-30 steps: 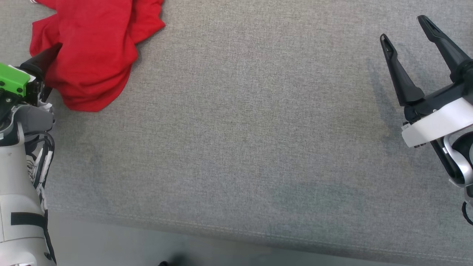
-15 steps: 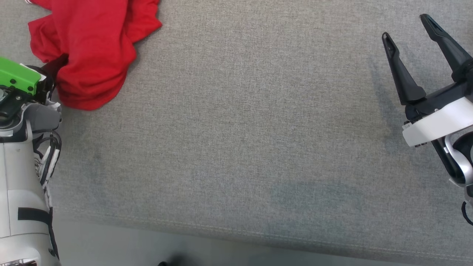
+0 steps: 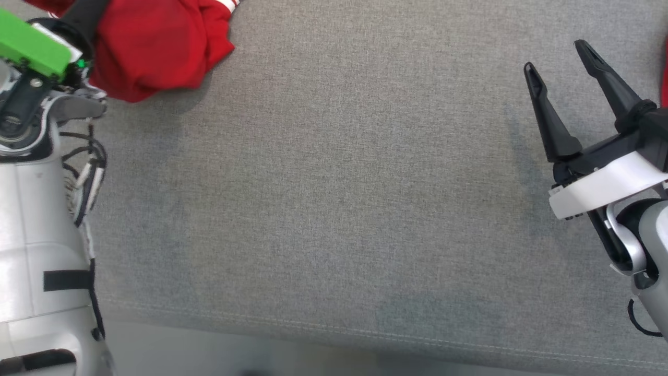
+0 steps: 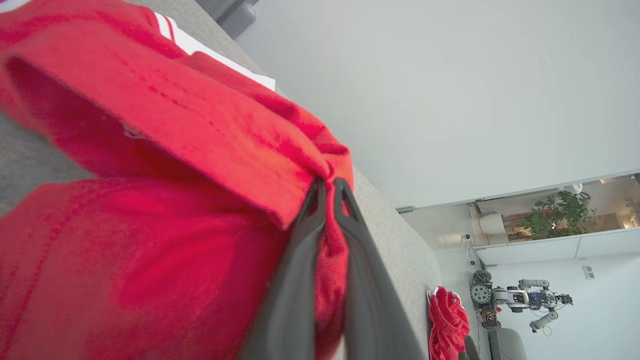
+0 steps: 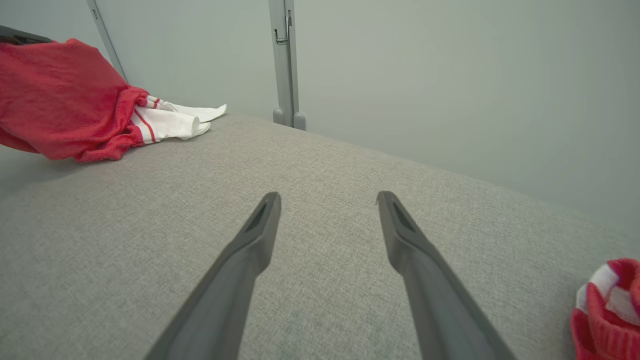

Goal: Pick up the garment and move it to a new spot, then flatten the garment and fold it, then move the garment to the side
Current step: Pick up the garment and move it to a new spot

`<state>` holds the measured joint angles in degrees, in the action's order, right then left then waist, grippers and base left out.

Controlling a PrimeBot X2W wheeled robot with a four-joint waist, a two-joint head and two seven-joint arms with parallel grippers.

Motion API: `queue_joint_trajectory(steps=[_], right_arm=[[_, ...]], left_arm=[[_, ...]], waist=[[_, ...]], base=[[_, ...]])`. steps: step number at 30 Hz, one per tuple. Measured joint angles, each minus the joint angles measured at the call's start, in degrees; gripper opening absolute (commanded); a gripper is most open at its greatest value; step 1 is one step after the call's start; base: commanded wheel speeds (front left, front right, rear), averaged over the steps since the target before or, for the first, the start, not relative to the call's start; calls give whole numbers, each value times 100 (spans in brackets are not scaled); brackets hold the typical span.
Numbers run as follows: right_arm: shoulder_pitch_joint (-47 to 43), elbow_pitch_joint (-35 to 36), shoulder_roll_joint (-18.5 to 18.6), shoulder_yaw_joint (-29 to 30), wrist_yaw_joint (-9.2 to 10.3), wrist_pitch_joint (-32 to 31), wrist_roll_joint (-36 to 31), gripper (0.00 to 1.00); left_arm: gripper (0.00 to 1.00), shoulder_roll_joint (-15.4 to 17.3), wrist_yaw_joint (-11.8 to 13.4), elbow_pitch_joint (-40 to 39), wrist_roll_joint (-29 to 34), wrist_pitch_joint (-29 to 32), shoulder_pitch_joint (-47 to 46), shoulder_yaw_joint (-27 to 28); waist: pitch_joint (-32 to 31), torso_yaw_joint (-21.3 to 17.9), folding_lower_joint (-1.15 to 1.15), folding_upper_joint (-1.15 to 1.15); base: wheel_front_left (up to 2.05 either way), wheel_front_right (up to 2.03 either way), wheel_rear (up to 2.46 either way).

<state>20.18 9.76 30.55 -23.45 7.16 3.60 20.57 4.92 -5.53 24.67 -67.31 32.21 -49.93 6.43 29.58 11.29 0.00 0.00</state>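
The garment [image 3: 156, 47] is red with white striped trim and lies bunched at the far left of the grey padded surface [image 3: 334, 172]. My left gripper [image 3: 90, 11] is shut on a fold of it. In the left wrist view the two dark fingers [image 4: 300, 270] pinch a red hem at their tips [image 4: 327, 187], and the cloth [image 4: 165, 150] hangs around them. My right gripper [image 3: 556, 55] stands open over bare surface at the right, far from the garment, with nothing between its fingers [image 5: 327, 200]. In the right wrist view the garment [image 5: 60, 110] shows at the upper left, with its white cuffs on the surface.
A second red and white piece of cloth [image 5: 607, 310] lies at the right edge of the surface, just right of my right gripper. The surface's front edge [image 3: 365, 334] runs along the bottom of the head view. A grey post [image 5: 284, 60] stands behind the surface.
My left gripper has shut on the garment's near edge and moved away from me with it. The cloth has bunched up toward the far left. My right gripper stays open.
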Motion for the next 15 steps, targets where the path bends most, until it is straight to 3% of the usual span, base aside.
queue_joint_trajectory(steps=[7, 15], right_arm=[[-90, -269, -292, -147, 0, 248, 70, 100], [-327, -591, -539, -280, -1, 474, 188, 100]], left_arm=[[0, -433, -59, -555, 37, 250, 367, -786], [0, -475, -102, -929, -2, 358, 1452, -1918]], waist=[[-342, -43, 0, 0], [-829, -179, 0, 0]], base=[[0, 0, 0], [0, 0, 0]])
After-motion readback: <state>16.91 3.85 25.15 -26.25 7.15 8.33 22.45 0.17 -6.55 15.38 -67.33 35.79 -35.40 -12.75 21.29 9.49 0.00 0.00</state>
